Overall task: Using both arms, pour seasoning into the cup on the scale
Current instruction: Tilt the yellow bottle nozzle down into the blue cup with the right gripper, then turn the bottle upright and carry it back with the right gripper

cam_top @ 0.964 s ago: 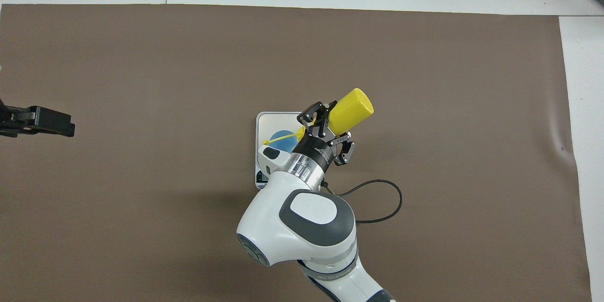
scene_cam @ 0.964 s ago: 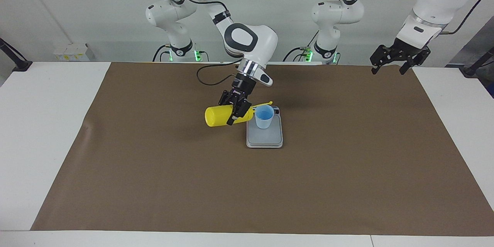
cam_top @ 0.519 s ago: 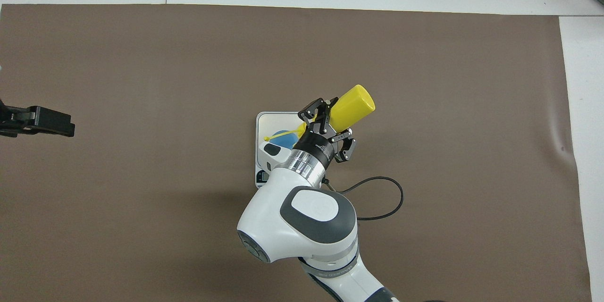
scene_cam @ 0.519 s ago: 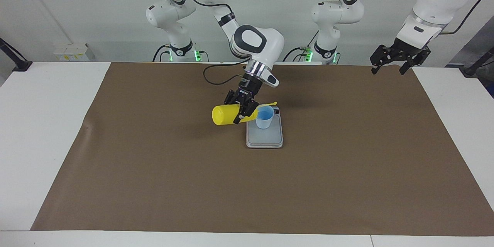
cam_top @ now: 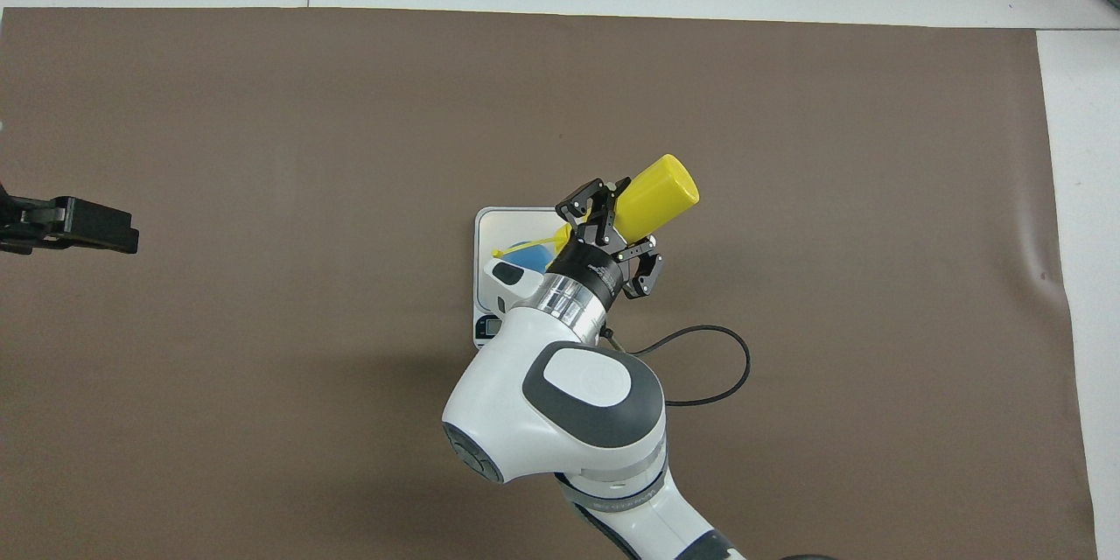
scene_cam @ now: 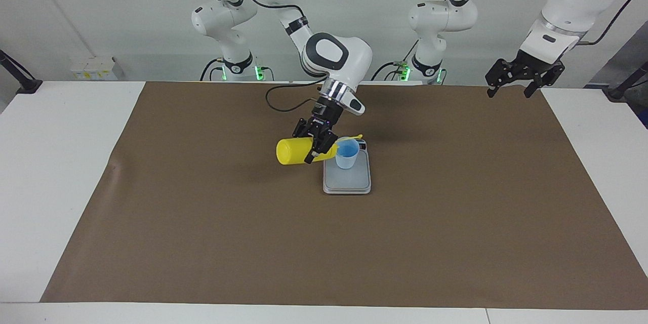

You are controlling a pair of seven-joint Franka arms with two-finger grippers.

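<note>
My right gripper [scene_cam: 317, 145] is shut on the yellow seasoning bottle [scene_cam: 293, 151] and holds it on its side in the air. The nozzle end points at the rim of the pale blue cup [scene_cam: 347, 155], and the cap strap [scene_cam: 352, 137] reaches over the cup. The cup stands upright on the silver-grey scale [scene_cam: 347, 180], at the end nearer the robots. In the overhead view the bottle [cam_top: 658, 186], the right gripper [cam_top: 612, 229], part of the cup [cam_top: 528, 255] and the scale [cam_top: 506, 221] show. My left gripper [scene_cam: 511, 81] is open and empty and waits raised at the left arm's end of the table, also in the overhead view [cam_top: 74, 225].
A brown mat [scene_cam: 202, 223] covers most of the white table [scene_cam: 55, 162]. A black cable [cam_top: 709, 367] loops beside the right arm's wrist, over the mat.
My right gripper has barely moved and still holds the bottle at the cup. The left arm, the cup and the scale have not moved.
</note>
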